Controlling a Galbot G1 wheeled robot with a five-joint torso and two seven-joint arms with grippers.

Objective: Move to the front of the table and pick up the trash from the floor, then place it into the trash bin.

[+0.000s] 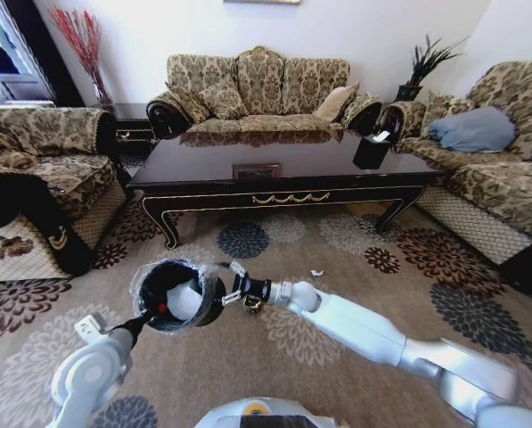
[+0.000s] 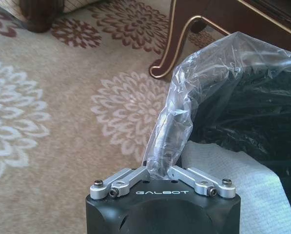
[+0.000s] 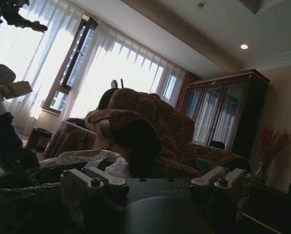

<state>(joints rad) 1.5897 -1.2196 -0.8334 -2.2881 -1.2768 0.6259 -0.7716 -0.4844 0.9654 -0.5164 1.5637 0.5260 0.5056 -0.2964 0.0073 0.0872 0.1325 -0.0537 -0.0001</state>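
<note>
Gripping the trash bin [image 1: 178, 294] by its rim, the left pincer [image 1: 145, 318] sits at the lower left of the head view, its fingers [image 2: 130, 179] pinched on the black rim and its clear plastic liner, as the left wrist view shows. The bin hangs above the flowered carpet [image 1: 355, 259], in front of the coffee table [image 1: 274, 174] that spans the middle of the frame. Inside it lie crumpled white paper [image 1: 188, 303] and a small red spot [image 1: 161, 308]. The right pincer [image 1: 234, 283] reaches in from the lower right and sits at the bin's right edge, its fingers spread apart and empty. Just beside that pincer, a small dark lump with a yellowish patch [image 1: 253, 305] is seen against the carpet. A tiny white scrap [image 1: 316, 273] lies on the carpet further right, nearer the coffee table.
</note>
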